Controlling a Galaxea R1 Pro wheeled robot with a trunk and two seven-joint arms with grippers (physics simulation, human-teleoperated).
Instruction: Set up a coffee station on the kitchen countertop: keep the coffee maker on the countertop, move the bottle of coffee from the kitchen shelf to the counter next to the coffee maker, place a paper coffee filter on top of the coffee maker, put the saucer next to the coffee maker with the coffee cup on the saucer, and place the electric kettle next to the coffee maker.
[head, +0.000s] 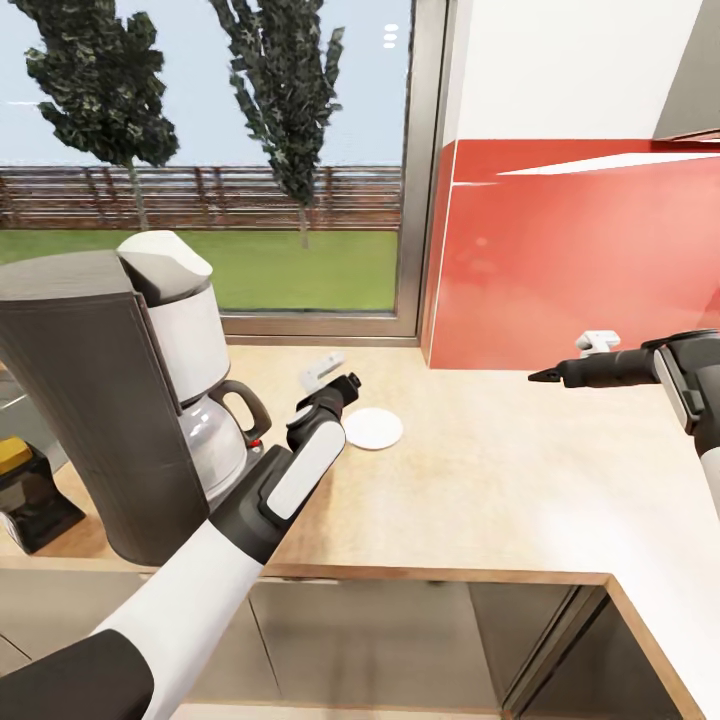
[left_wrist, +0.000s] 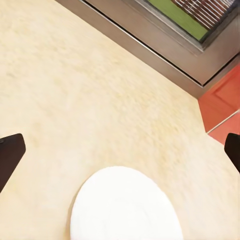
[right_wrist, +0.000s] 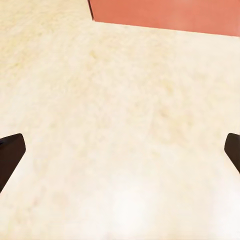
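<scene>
The tall grey coffee maker (head: 100, 400), with its white top and glass carafe, stands on the pale countertop (head: 480, 480) at the left. Just left of it is the bottle of coffee (head: 28, 495), dark with a yellow lid. The white saucer (head: 372, 428) (left_wrist: 125, 206) lies flat to the maker's right with nothing on it. My left gripper (head: 340, 388) (left_wrist: 120, 152) hovers open above and beyond the saucer's far-left side. My right gripper (head: 545, 376) (right_wrist: 120, 155) is open over bare countertop further right, pointing left.
A red backsplash (head: 580, 250) rises at the back right. A window (head: 200, 150) runs behind the maker. The counter's front edge (head: 450, 575) turns a corner at the right.
</scene>
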